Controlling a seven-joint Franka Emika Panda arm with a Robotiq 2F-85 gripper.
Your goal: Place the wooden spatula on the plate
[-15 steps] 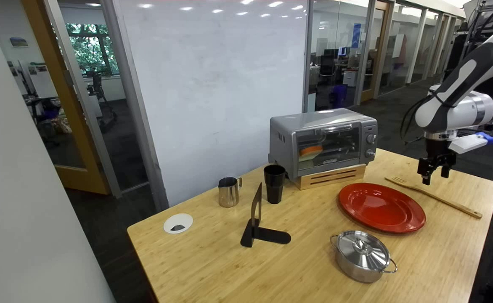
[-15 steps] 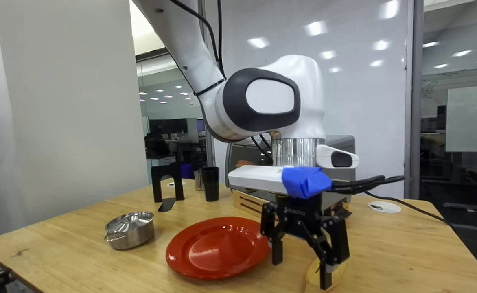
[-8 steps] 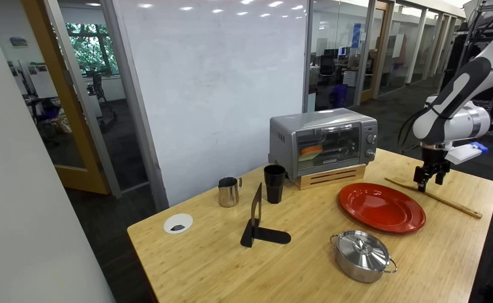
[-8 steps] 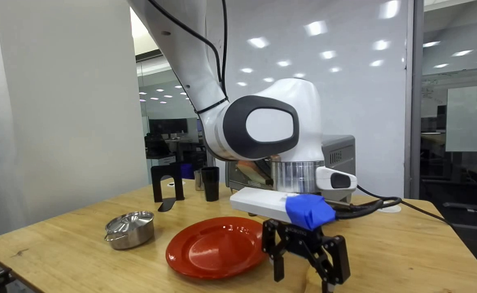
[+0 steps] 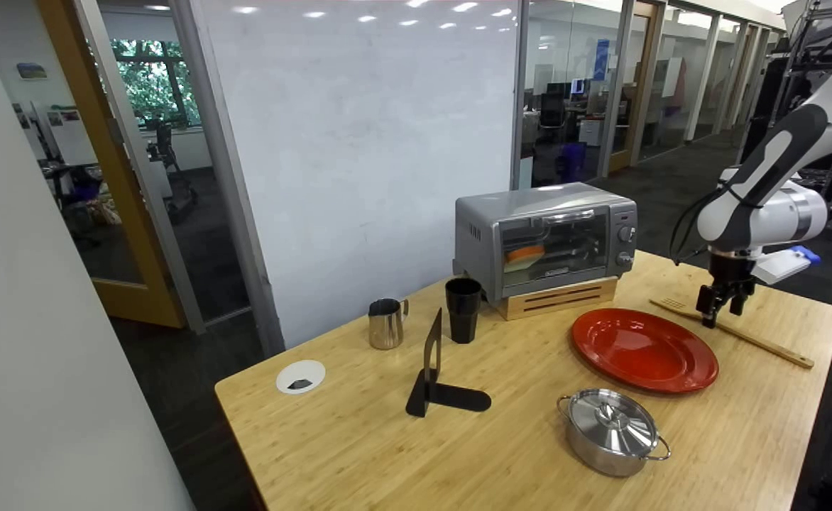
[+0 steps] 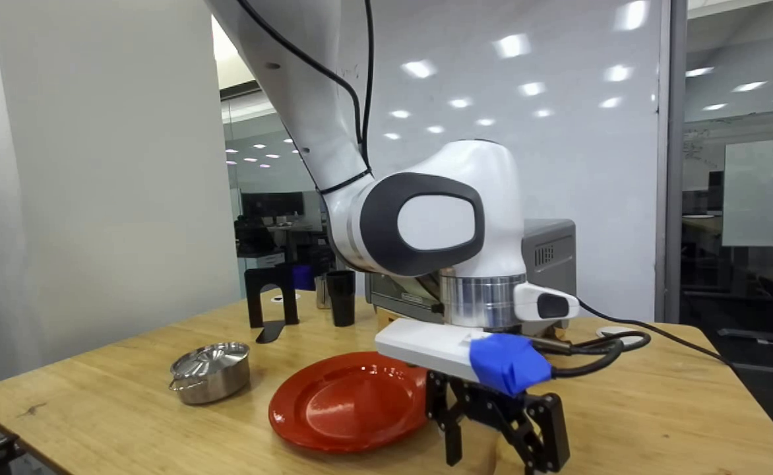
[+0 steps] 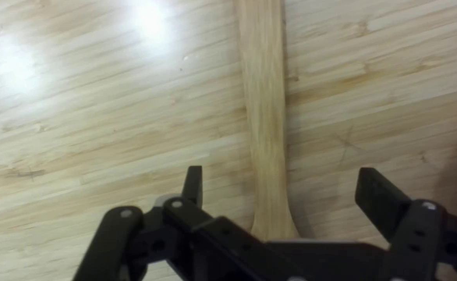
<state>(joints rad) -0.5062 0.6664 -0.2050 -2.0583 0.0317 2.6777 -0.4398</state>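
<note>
In an exterior view, the spatula (image 5: 764,344) lies on the worktop (image 5: 359,440) near the plate (image 5: 643,351), under the black fingers (image 5: 705,299). In an exterior view, the plate sits between the pot (image 6: 210,376) and the fingers. In the wrist view, the fingers are wide apart, and the spatula shows between them, touching neither.

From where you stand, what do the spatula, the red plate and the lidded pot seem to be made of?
Spatula: wood, matte-looking, with lengthwise grain showing. Red plate: glossy with bright highlights, perhaps glazed ceramic, though plastic is possible. Lidded pot: shiny metal, likely stainless steel, given its silvery reflections.
</note>
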